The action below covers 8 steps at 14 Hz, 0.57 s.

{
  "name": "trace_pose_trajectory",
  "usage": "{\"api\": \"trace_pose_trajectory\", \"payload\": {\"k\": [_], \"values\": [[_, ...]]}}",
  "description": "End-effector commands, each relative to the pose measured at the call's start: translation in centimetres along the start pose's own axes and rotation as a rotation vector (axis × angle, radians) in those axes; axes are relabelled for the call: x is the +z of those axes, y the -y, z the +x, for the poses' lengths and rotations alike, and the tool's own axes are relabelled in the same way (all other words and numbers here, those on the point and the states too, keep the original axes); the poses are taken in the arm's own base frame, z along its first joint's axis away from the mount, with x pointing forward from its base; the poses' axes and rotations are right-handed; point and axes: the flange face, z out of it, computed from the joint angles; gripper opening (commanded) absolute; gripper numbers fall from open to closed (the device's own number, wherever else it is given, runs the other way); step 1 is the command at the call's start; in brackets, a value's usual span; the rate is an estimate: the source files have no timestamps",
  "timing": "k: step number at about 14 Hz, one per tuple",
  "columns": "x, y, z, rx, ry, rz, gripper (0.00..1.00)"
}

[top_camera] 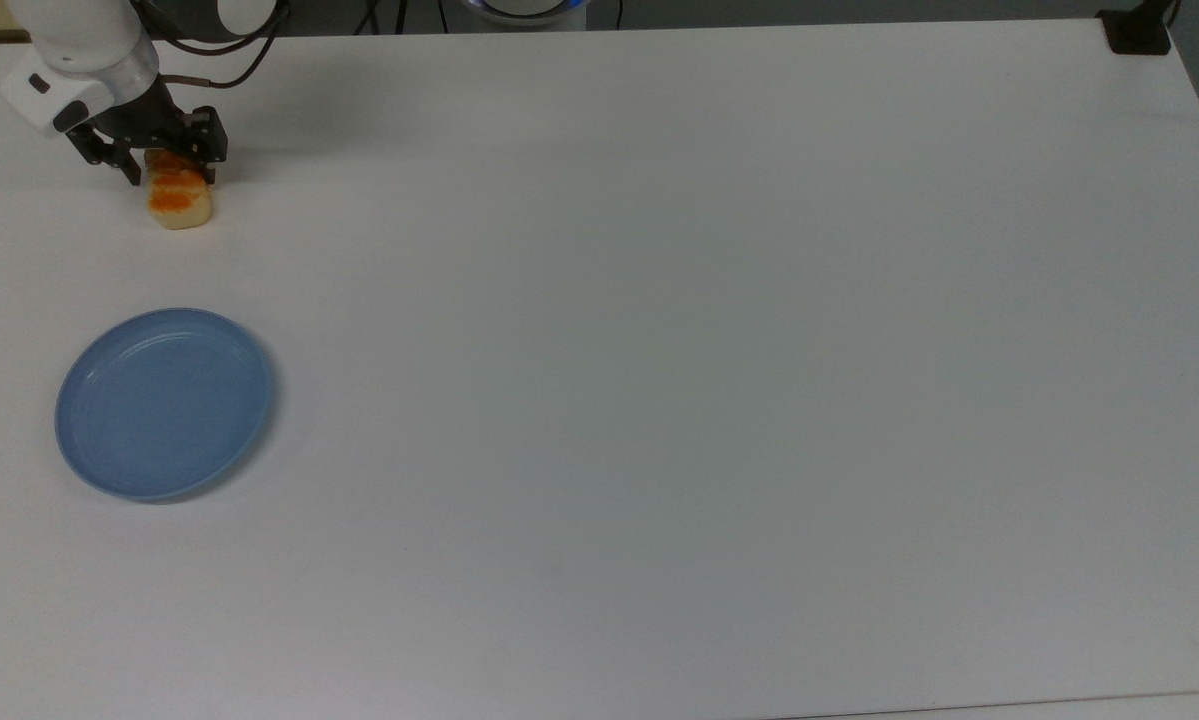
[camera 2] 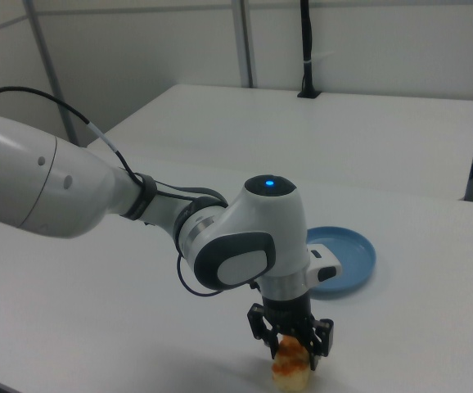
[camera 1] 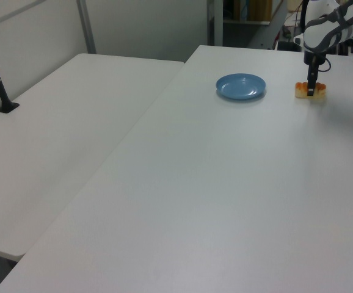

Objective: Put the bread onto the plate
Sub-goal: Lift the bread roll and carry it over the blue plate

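I have the gripper [top_camera: 171, 168] down at the far end of the bread [top_camera: 180, 198], its jaws spread and straddling the roll, one finger on either side, not yet pinching it as far as I can judge. The bread lies on the white table [top_camera: 659, 350] near the top view's upper left corner, well apart from the blue plate [top_camera: 164, 402], which sits empty further down the top view's left side. To do this grasp well, I'd settle low enough to catch the roll's sides, then close gently across its narrow width, since it looks soft and may squash or tip if held only by one end. Its long axis runs up and down in the top view, roughly toward the plate, glazed top facing up.
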Motion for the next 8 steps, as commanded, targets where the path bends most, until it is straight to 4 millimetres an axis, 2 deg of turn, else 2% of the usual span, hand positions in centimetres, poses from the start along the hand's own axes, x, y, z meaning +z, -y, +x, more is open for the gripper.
{"api": "trace_pose_trajectory", "payload": {"k": [1, 2, 4, 5, 8], "values": [[-1.4, 0.4, 1.2, 0.075, -0.056, 0.022, 0.14], [-1.7, 0.6, 1.5, 0.084, -0.053, 0.027, 0.09], [-3.9, 0.1, 2.6, 0.12, -0.041, 0.043, 0.07], [-6.1, 0.2, 3.8, 0.121, -0.027, 0.058, 0.06], [-8.7, 0.9, 7.8, 0.171, -0.05, 0.066, 0.06]]}}
